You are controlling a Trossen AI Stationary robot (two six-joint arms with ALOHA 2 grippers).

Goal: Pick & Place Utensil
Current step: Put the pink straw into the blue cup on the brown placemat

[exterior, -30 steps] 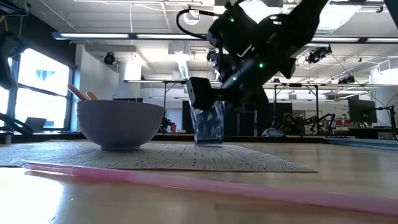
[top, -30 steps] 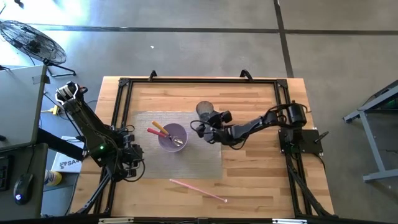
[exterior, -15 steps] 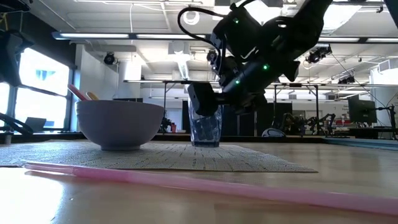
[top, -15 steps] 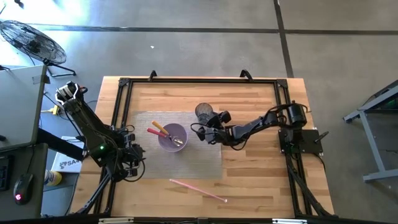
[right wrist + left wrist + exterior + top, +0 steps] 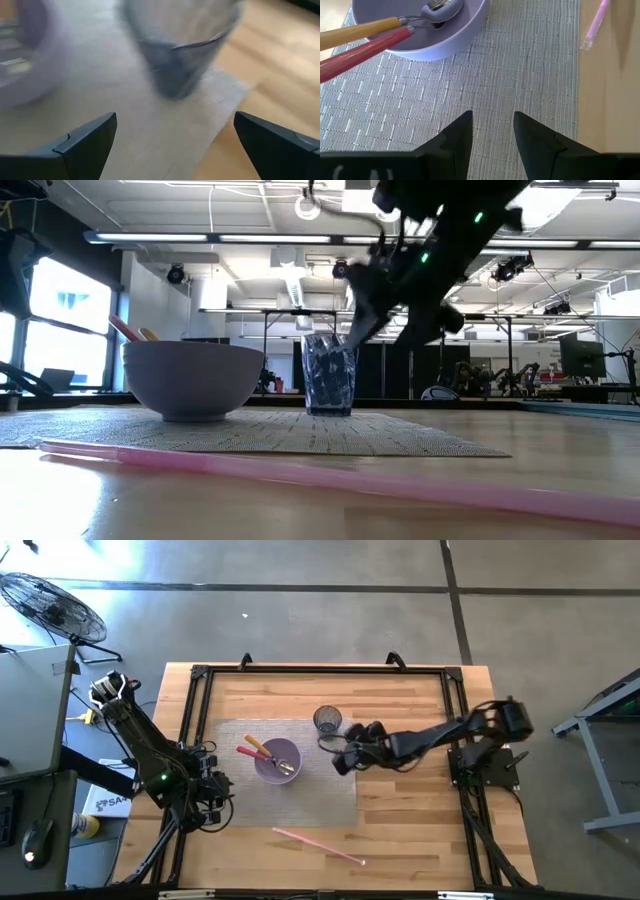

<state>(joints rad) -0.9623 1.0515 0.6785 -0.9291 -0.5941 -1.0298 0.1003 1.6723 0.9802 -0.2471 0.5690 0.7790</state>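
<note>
Scene is lit evenly & brightly from overhead; ceiling strip lights (image 5: 200,238) are seen glaring in low view, w/ a window (image 5: 55,320) blown out at one side. Only soft, short shadows are cast on the table (image 5: 400,840) in high view. In low view the pink straw (image 5: 300,475) nearest the lens is rendered out of focus, while the bowl (image 5: 190,380) is held fairly sharp; the right arm (image 5: 430,250) is smeared by motion & shown as a dark silhouette vs. the lights. Right wrist view is heavily motion-blurred: the glass (image 5: 180,45) & placemat (image 5: 125,135) are streaked. Left wrist view is crisp, weave of mat (image 5: 520,75) resolved clearly.
</note>
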